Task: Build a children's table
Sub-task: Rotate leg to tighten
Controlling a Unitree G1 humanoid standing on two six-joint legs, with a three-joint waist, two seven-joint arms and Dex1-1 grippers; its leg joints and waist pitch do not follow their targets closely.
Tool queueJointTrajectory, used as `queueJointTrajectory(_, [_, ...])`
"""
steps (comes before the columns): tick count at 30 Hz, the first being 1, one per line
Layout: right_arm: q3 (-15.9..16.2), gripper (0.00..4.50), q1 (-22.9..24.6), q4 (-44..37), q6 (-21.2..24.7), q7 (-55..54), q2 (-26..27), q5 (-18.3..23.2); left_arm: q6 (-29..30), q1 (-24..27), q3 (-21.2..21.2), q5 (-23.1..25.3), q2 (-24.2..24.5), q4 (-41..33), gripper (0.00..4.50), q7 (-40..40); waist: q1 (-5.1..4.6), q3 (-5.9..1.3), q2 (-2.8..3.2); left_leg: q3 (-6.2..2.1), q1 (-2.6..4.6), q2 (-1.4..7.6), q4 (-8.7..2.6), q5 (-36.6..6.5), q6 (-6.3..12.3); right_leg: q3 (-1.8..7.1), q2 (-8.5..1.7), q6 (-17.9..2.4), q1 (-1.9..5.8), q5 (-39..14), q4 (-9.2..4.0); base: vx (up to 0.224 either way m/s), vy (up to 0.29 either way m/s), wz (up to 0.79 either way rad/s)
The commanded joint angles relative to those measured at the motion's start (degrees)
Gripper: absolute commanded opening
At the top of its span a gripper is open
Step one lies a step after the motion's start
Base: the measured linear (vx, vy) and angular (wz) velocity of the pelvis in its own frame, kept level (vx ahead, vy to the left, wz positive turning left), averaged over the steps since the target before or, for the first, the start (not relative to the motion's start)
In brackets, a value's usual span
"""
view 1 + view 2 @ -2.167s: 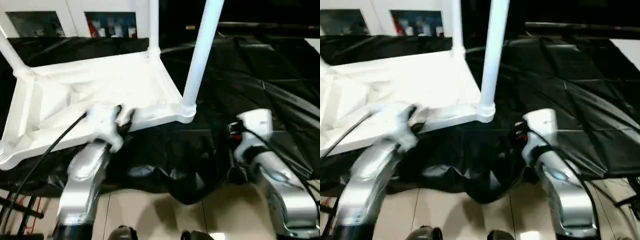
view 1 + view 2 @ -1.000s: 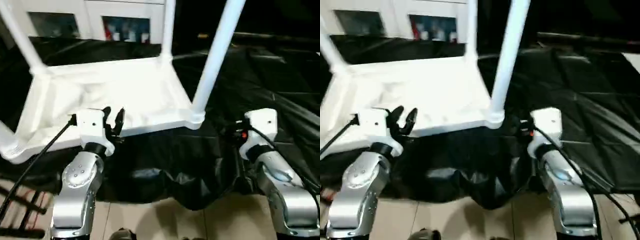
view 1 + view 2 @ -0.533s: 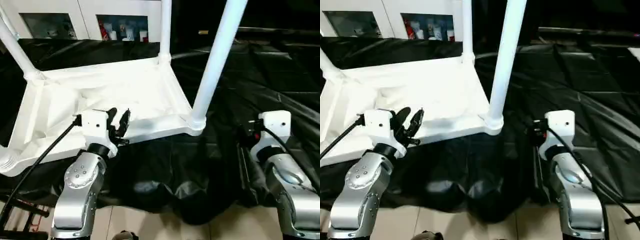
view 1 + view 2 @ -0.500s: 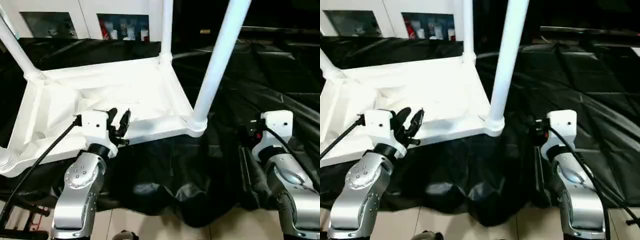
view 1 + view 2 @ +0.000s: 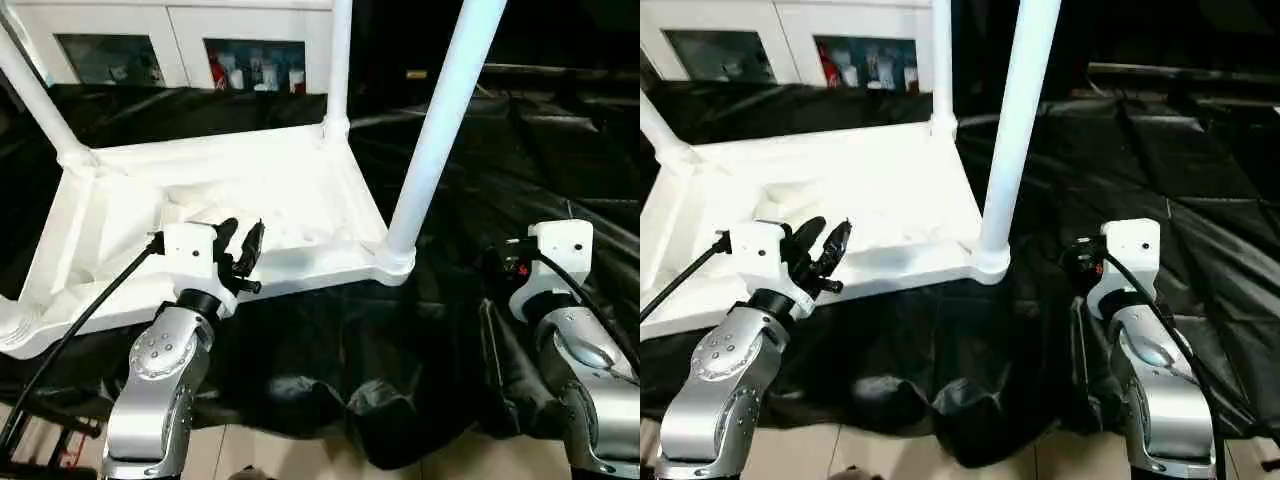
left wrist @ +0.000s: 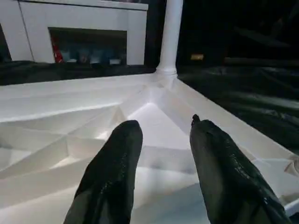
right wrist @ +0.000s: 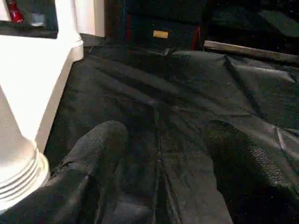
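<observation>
1. Left eye view: the children's table (image 5: 210,215) lies upside down on the black-draped bench (image 5: 560,160), legs pointing up.
2. Nearest leg (image 5: 440,120) stands in the near right corner socket.
3. Left gripper (image 5: 240,250) hovers at the tabletop's near edge, jaws spread, empty.
4. Right gripper (image 7: 163,154) hangs over black cloth, jaws spread, empty.

Two seconds back the left gripper (image 5: 238,246) hovered open above the tabletop (image 5: 300,190) rim; now it hovers just inside that edge, fingers parted and empty, nothing between them.
</observation>
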Motion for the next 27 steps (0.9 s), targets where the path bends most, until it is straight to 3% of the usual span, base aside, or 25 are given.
queueJointTrajectory(1, [-0.14,3.16,0.17,-1.03,-0.34,-0.2,-0.43,0.09,0.19,0.73,-0.07,-0.05,0.26,-0.87,1.99,-0.11,-0.18,-3.83,-0.21,-0.74,0.74,0.54,-3.32,4.05,9.11,1.72,-0.86,-6.82,3.04,-2.43,-2.88,0.055,0.012,0.03])
queueJointTrajectory(3, [-0.07,3.16,0.16,-0.93,0.1,-0.44,-0.55,-0.26,0.18,0.87,-0.19,-0.18,0.22,-1.0,1.99,0.01,-1.41,-4.2,-0.17,-3.05,3.7,1.81,-3.33,7.79,15.89,0.95,-0.2,-4.73,0.64,1.32,-0.57,0.111,-0.014,0.08])
queueJointTrajectory(4, [-0.05,3.16,0.16,-0.91,0.08,-0.43,-0.59,-0.31,0.17,0.9,-0.22,-0.2,0.22,-1.04,1.99,0.02,-0.88,-3.97,-1.32,-3.79,1.02,-0.17,-2.21,9.42,21.08,0.23,-0.48,-2.6,2.41,3.62,-1.59,0.115,-0.018,0.14])
queueJointTrajectory(5, [-0.39,3.16,-0.01,-0.79,0.14,-0.67,-0.41,-0.14,0.19,1.06,-0.37,-0.32,0.23,-1.19,1.99,0.12,0.12,-3.6,-2.58,-1.12,-6.96,-5.67,2.32,8.17,23.66,1.82,-3.18,3.78,8.28,7.4,-5.13,0.074,0.057,0.58])
queueJointTrajectory(6, [-0.64,3.16,-0.09,-0.77,0.16,-0.81,-0.23,0.06,0.22,1.12,-0.43,-0.34,0.23,-1.24,1.99,0.16,0.49,-3.61,-1.52,-1.63,-8.26,-4.17,3.18,8.0,20.48,1.99,-5.62,6.91,9.22,6.82,-6.25,0.082,0.073,0.85])
queueJointTrajectory(7, [-0.98,3.16,-0.19,-0.74,0.25,-1.09,-0.07,0.18,0.21,1.22,-0.47,-0.37,0.23,-1.28,1.99,0.16,-0.14,-3.46,-0.18,-2.86,-5.52,-2.92,1.01,8.49,18.64,-1.33,-3.11,9.45,8.01,7.54,-5.65,0.082,0.073,0.85])
queueJointTrajectory(8, [-1.21,3.16,-0.26,-0.72,0.32,-1.3,0.03,0.24,0.2,1.29,-0.49,-0.39,0.23,-1.31,1.99,0.16,-4.86,-3.92,1.33,-11.82,9.29,6.23,-2.0,6.64,22.39,-1.34,1.04,7.6,-5.58,-5.23,5.55,0.137,-0.029,0.5])
queueJointTrajectory(9, [-1.59,3.16,-0.35,-0.69,0.45,-1.64,0.19,0.33,0.18,1.39,-0.52,-0.42,0.23,-1.34,1.99,0.15,-5.28,-5.02,1.0,-13.39,10.81,7.91,-1.8,9.02,26.67,-0.49,0.42,5.86,-7.49,-9.8,8.17,0.151,-0.081,0.09])
queueJointTrajectory(10, [-1.7,3.16,-0.4,-0.51,0.56,-1.68,0.1,0.3,0.13,1.5,-0.54,-0.43,0.24,-1.38,1.99,0.14,-4.64,-4.7,0.56,-13.13,10.2,8.66,-0.86,18.15,30.07,1.64,-1.14,5.29,-11.79,-9.3,11.06,0.151,-0.081,0.09])
queueJointTrajectory(11, [-1.73,3.16,-0.41,-0.45,0.57,-1.7,0.06,0.28,0.14,1.53,-0.56,-0.45,0.26,-1.38,1.99,0.12,-3.74,-3.6,0.63,-10.97,7.92,8.13,-1.57,15.21,28.04,2.2,-1.46,5.38,-11.72,-7.15,12.03,0.11,-0.053,-0.01])
queueJointTrajectory(12, [-1.78,3.16,-0.42,-0.3,0.58,-1.71,-0.07,0.22,0.19,1.61,-0.61,-0.5,0.3,-1.38,1.99,0.07,-3.52,-3.04,-1.33,-6.61,5.3,5.85,-3.61,8.94,23.76,3.68,-2.09,3.34,-12.63,4.02,10.88,0.089,-0.054,-0.02])
queueJointTrajectory(13, [-1.78,3.16,-0.41,-0.28,0.59,-1.7,-0.14,0.16,0.15,1.66,-0.65,-0.48,0.37,-1.4,1.99,0.05,-3.3,-2.82,-2.68,-4.66,4.31,3.32,-3.25,4.85,21.58,4.79,-2.66,1.09,-11.46,8.55,7.12,0.089,-0.054,-0.02])
queueJointTrajectory(14, [-1.81,3.16,-0.39,-0.3,0.58,-1.72,-0.17,0.12,0.08,1.68,-0.66,-0.53,0.38,-1.4,1.99,0.01,-1.93,-3.83,-7.44,-0.36,-0.35,-5.31,1.85,-6.13,15.3,10.4,-3.06,4.03,-3.93,2.13,0.16,0.063,-0.107,0.07])
queueJointTrajectory(15, [-1.81,3.16,-0.39,-0.3,0.58,-1.72,-0.17,0.12,0.07,1.68,-0.66,-0.53,0.38,-1.4,1.99,0.01,-0.2,-2.64,-7.22,0.27,-0.53,-7.45,5.9,-9.53,12.55,13.2,-5.17,5.73,-3.58,-15.55,-3.6,0.084,-0.11,0.21])
queueJointTrajectory(16, [-1.83,3.16,-0.38,-0.28,0.58,-1.73,-0.2,0.07,0.07,1.7,-0.68,-0.5,0.38,-1.36,1.99,0.04,-0.21,-3.26,-6.18,-0.38,-0.5,-8.08,8.02,-8.89,10.67,15.53,-6.97,2.65,-2.59,-22.02,-3.87,0.084,-0.11,0.21])
queueJointTrajectory(17, [-1.82,3.16,-0.38,-0.27,0.58,-1.75,-0.21,0.04,0.08,1.71,-0.69,-0.49,0.4,-1.35,1.99,0.04,-0.32,-2.19,-6.0,-3.07,-3.52,-6.68,9.54,-1.83,5.38,15.03,-6.84,-3.71,0.23,-25.46,-2.66,0.127,-0.075,0.11])
queueJointTrajectory(19, [-1.88,3.16,-0.36,-0.29,0.65,-1.86,-0.18,0.18,0.25,1.68,-0.86,-0.72,0.58,-1.3,1.99,-0.09,-0.47,-1.08,-4.1,-4.6,-3.76,-4.42,9.17,0.18,2.83,15.37,-8.58,-13.44,-0.37,-22.22,-4.3,0.11,-0.031,0.05])
queueJointTrajectory(20, [-1.88,3.16,-0.36,-0.29,0.65,-1.86,-0.18,0.18,0.25,1.68,-0.86,-0.72,0.58,-1.3,1.99,-0.09,-0.42,-1.26,-3.66,-4.79,-4.12,-3.55,8.39,1.11,2.3,14.64,-8.12,-16.35,-0.06,-21.39,-4.59,0.086,0.022,0.05])
queueJointTrajectory(21, [-1.84,3.16,-0.42,-0.23,0.8,-1.7,-0.12,0.23,0.22,1.7,-1.26,-0.89,1.08,-1.28,1.99,-0.91,-0.79,-0.65,-2.74,-4.69,-4.85,-2.69,4.63,3.7,2.59,11.19,-5.16,-17.43,-0.02,-21.47,-4.57,0.089,0.072,0.06])
queueJointTrajectory(22, [-1.84,3.16,-0.42,-0.23,0.8,-1.7,-0.12,0.23,0.22,1.7,-1.26,-0.89,1.08,-1.28,1.99,-0.91,-0.81,-1.22,-0.45,-4.63,-2.03,-0.62,-0.23,4.38,2.9,7.18,-2.25,-14.57,-2.31,-17.88,-3.56,0.089,0.072,0.06])
queueJointTrajectory(23, [-1.65,3.16,-0.4,-0.2,1.05,-1.27,-0.14,0.35,0.18,1.62,-1.84,-1.6,1.83,-1.21,1.99,-2.71,-1.93,-1.33,0.24,-6.57,-1.57,1.65,-2.12,0.81,4.62,5.61,-0.23,-12.69,-3.24,-12.92,-0.94,0.071,0.12,0.05])
queueJointTrajectory(24, [-1.3,3.16,-0.31,-0.17,1.28,-0.6,-0.17,0.82,0.8,1.24,-3.25,-1.86,3.72,-0.82,1.99,-5.83,-3.41,-2.65,0.65,-10.06,1.42,5.56,-3.5,-6.95,6.64,4.49,0.23,-8.65,-6.51,-4.85,4.37,0.071,0.106,0.0])
queueJointTrajectory(25, [-0.71,3.16,-0.28,-0.1,1.98,0.51,-0.43,1.45,0.57,0.65,-5.27,-1.35,6.22,-0.07,1.99,-9.58,-3.62,-3.79,0.63,-10.99,2.54,5.45,-1.88,5.13,11.14,4.77,-1.16,-5.21,-8.29,4.04,5.6,0.071,0.106,0.0])
queueJointTrajectory(26, [-0.06,3.16,-0.2,-0.07,2.39,1.18,-0.88,1.59,0.41,0.14,-6.89,-0.79,8.15,0.61,1.99,-12.5,-3.15,-4.58,-0.01,-10.42,2.38,4.38,1.01,29.84,14.38,5.96,-2.89,-2.39,-9.61,13.93,4.7,0.092,0.064,0.02])
queueJointTrajectory(27, [-0.06,3.16,-0.2,-0.07,2.39,1.18,-0.88,1.59,0.41,0.14,-6.89,-0.79,8.15,0.61,1.99,-12.5,-2.24,-4.61,-1.01,-8.3,-0.45,1.47,2.45,43.04,12.45,7.11,-4.21,-1.76,-8.05,22.18,3.24,0.055,0.04,-0.04])
